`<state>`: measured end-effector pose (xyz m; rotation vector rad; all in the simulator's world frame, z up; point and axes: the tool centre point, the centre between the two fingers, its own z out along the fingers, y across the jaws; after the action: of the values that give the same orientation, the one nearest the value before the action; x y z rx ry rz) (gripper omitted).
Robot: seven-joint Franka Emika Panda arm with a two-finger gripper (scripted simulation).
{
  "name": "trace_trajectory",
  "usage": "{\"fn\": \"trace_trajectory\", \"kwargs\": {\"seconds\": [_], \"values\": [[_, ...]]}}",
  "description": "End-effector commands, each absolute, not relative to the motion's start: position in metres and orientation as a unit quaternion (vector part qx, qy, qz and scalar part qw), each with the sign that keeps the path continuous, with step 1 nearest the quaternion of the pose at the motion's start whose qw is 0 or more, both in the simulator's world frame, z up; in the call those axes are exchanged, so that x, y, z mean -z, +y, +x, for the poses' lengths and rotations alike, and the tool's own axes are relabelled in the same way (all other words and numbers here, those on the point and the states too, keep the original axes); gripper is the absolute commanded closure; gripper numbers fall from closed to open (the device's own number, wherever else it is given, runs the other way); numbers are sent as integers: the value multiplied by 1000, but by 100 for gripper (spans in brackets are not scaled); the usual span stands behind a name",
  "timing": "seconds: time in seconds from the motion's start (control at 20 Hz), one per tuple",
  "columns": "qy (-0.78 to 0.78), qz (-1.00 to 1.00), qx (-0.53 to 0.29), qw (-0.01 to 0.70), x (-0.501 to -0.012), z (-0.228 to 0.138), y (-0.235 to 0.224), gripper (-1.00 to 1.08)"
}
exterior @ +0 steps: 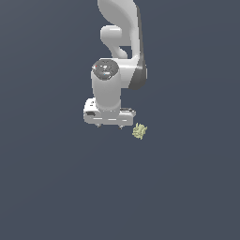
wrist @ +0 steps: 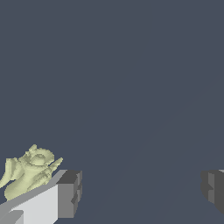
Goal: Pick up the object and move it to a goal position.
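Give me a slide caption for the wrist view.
Open gripper above a bare floor, pale yellow-green lumpy object lying outside its jaws.

This is no furnished room but a bare simulated test scene. A flat, uniform slate-blue surface (exterior: 51, 187) fills both views from edge to edge, without walls, furniture, seams, or a visible corner or edge. The smooth, glossy white robot arm with dark joint bands (exterior: 117, 56) is shaded like a computer render, and so is the tiny pale yellow-green lumpy object (exterior: 139, 131) just beside it, the only loose item in sight. The lighting is even, with almost no shadows.
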<state>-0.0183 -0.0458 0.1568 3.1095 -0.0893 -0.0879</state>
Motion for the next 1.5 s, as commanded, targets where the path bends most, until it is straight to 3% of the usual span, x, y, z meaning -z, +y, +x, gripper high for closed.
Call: {"fn": "trace_trajectory", "kwargs": {"seconds": [0.0, 0.6, 1.45], "values": [[-29, 999, 28, 15, -157, -18, -45, -92], [-71, 997, 22, 13, -145, -23, -17, -92], [-210, 978, 6, 5, -107, -53, 72, -92]]}}
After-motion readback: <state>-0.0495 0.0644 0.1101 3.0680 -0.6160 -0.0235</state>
